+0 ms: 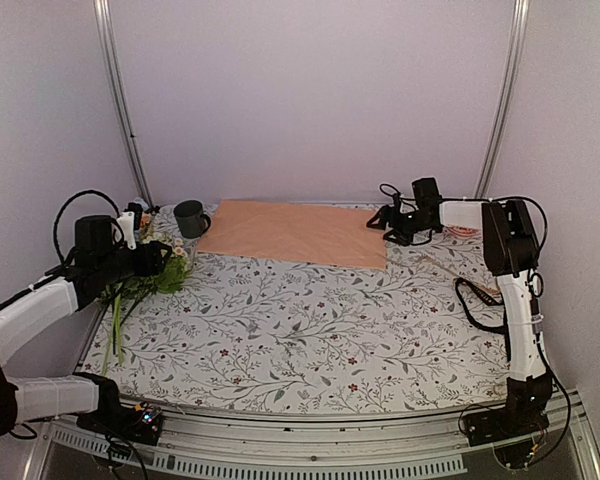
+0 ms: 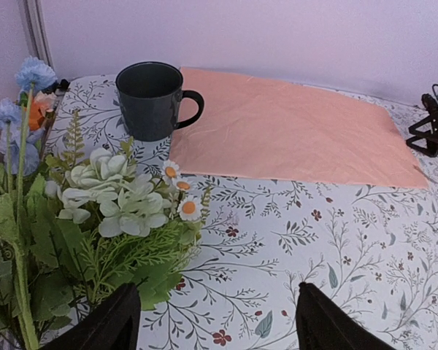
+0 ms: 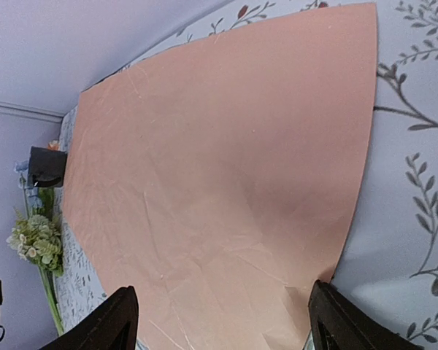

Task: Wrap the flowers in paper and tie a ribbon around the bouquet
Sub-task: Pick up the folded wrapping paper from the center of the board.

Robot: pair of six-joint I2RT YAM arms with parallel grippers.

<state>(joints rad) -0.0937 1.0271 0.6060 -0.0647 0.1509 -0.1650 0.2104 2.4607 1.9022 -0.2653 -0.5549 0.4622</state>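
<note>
- 0 steps look finished; by my reading, both the wrapping and the tying are ahead.
- Paper [image 1: 295, 232] lies flat and unrolled at the back of the table cover [image 1: 310, 330], just beside a dark mug [image 1: 190, 217]. Nothing rests on it.
- Flowers [image 1: 155, 275] lie at the left edge of the table cover, off the paper. Their blooms point toward the mug and their stems toward the near edge. They are loose, with no cone around them, so there is no bouquet yet.
- Left gripper [image 2: 217, 292] sits by the flowers with its jaws wide. Only table cover shows between its fingers, and leaves lie right by 1 finger. It holds nothing.
- Right gripper [image 3: 223, 288] hangs over the right end of the paper, jaws wide, with the sheet showing between them. I cannot tell whether a finger touches the sheet.
- Ribbon [image 1: 477, 303], as I take the black band by the right arm to be, lies apart from both paper and flowers. From this height I cannot rule out a cable.
- I judge that 3 things are left: put the flowers on the paper, roll the paper into a cone, and tie the ribbon round it.
</note>
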